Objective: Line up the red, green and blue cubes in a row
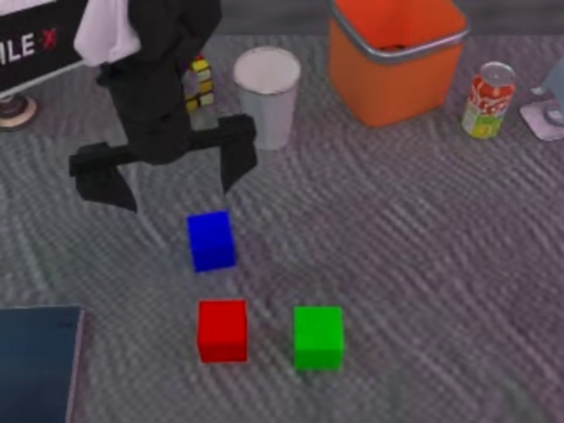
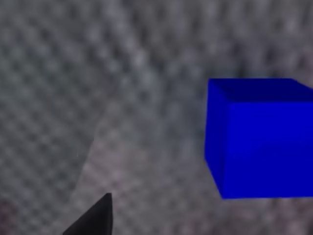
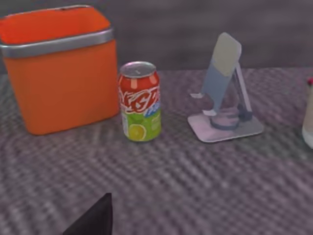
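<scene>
The blue cube lies on the grey cloth, a little behind the red cube. The green cube sits level with the red one, to its right, with a gap between them. My left gripper hovers open just behind and left of the blue cube, holding nothing. In the left wrist view the blue cube is off to one side of the one visible fingertip. My right arm is outside the top view; its wrist view shows one fingertip over bare cloth.
Along the back stand a multicoloured puzzle cube, a white cup, an orange bin, a soda can and a phone stand. A dark blue book lies at the front left corner.
</scene>
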### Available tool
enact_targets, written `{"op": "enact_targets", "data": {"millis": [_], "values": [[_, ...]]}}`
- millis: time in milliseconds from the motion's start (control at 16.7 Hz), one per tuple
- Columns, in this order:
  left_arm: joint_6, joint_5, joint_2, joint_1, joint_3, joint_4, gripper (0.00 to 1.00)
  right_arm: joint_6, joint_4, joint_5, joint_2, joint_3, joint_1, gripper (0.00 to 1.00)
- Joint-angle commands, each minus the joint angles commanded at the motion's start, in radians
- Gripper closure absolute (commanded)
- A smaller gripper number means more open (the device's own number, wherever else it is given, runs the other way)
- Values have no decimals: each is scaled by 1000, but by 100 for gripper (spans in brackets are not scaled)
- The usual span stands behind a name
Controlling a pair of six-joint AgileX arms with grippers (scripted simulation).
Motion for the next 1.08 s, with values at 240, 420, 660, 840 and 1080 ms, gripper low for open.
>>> {"op": "enact_targets", "data": {"millis": [240,420,660,840,1080], "values": [[-44,-1,133,-34,122,-73,0,-41,110,-47,-120,-84,-51,0],[-48,-1,145,-37,132,-79,0,-44,121,-51,-132,-91,-56,0],[-47,-1,146,-32,128,-74,0,-44,121,-51,-132,-91,-56,0],[-44,-1,169,-34,77,-3,0,-44,121,-51,-132,-91,-56,0],[-44,-1,221,-34,-21,158,0,-44,121,-51,-132,-91,-56,0]]}}
